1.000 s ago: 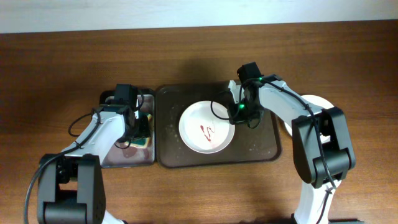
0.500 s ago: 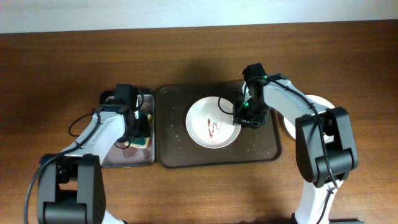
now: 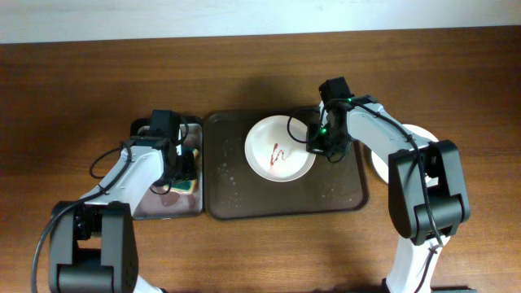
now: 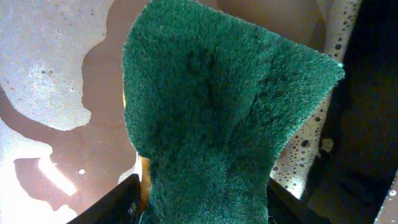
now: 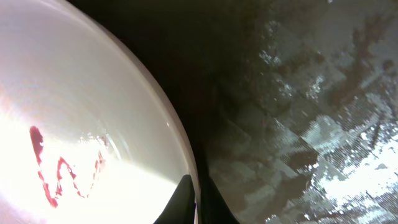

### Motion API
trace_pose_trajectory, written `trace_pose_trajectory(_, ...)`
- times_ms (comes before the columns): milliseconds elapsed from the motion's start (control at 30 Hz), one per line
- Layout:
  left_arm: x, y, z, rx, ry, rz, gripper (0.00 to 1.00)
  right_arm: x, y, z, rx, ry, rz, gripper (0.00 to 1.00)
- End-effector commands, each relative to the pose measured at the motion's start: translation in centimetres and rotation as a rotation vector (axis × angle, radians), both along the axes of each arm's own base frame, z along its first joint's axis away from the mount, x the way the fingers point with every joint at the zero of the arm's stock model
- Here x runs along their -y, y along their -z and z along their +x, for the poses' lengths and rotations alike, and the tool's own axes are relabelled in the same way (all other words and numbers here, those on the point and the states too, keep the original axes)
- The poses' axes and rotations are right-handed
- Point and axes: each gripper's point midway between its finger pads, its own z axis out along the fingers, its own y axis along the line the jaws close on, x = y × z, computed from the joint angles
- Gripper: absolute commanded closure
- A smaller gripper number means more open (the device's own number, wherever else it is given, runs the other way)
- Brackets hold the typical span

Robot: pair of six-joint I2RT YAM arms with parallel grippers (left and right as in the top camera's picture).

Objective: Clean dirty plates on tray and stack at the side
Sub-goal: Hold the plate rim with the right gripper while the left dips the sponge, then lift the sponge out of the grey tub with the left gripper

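A white dirty plate with a red sauce smear sits over the upper middle of the dark brown tray. My right gripper is shut on the plate's right rim; in the right wrist view the rim runs between the fingertips and the gripper pinches it. Another white plate lies on the table right of the tray, partly hidden by the right arm. My left gripper is part open, gripping the green sponge over the small grey tray. No mint green plate shows.
The small grey tray holds soapy water and foam. The brown tray's floor is wet with suds. Bare wooden table lies in front of and behind both trays.
My right gripper took the plate by its right rim and moved it right and toward the tray's back edge. The left arm and sponge have not moved.
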Motion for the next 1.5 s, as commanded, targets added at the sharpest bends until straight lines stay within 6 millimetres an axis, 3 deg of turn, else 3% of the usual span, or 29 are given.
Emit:
trace_pose_trajectory(0, -0.5, 0.0, -0.2, -0.002, -0.005, 0.014, 0.44, 1.9, 1.2, -1.0, -0.044, 0.022, -0.092, 0.96)
trace_pose_trajectory(300, -0.4, -0.1, 0.5, 0.027, -0.005, 0.012, 0.44, 1.9, 1.3, -2.3, -0.093, 0.009, -0.104, 0.96)
trace_pose_trajectory(433, -0.4, -0.3, 1.5, 0.069, -0.005, 0.009, 0.45, 0.8, 1.3, -3.2, -0.101, -0.093, -0.097, 0.96)
trace_pose_trajectory(667, -0.3, -0.5, 2.1, 0.094, -0.006, 0.006, 0.49, 0.2, 1.3, -3.8, -0.113, -0.113, -0.101, 0.96)
trace_pose_trajectory(733, -0.3, -0.5, 2.0, 0.090, -0.006, 0.006, 0.54, 0.2, 1.3, -3.8, -0.113, -0.113, -0.101, 0.96)
trace_pose_trajectory(800, -0.3, -0.4, 1.9, 0.086, -0.006, 0.007, 0.65, 0.2, 1.3, -3.9, -0.116, -0.113, -0.098, 0.96)
trace_pose_trajectory(833, -0.3, -0.4, 1.8, 0.083, -0.005, 0.007, 0.87, 0.2, 1.3, -3.9, -0.117, -0.113, -0.098, 0.96)
trace_pose_trajectory(900, -0.3, -0.4, 1.7, 0.079, -0.006, 0.007, 0.99, 0.2, 1.3, -3.9, -0.119, -0.114, -0.098, 0.96)
trace_pose_trajectory(1233, -0.5, 0.4, 0.5, 0.041, -0.005, 0.011, 1.00, 0.2, 1.3, -4.0, -0.122, -0.114, -0.099, 0.96)
trace_pose_trajectory(1333, -0.5, -0.9, 1.3, 0.075, -0.009, 0.008, 1.00, 0.2, 1.3, -4.0, -0.122, -0.114, -0.099, 0.96)
trace_pose_trajectory(1467, -0.5, -5.1, 3.3, 0.195, -0.013, -0.001, 1.00, 0.2, 1.3, -4.0, -0.122, -0.114, -0.099, 0.96)
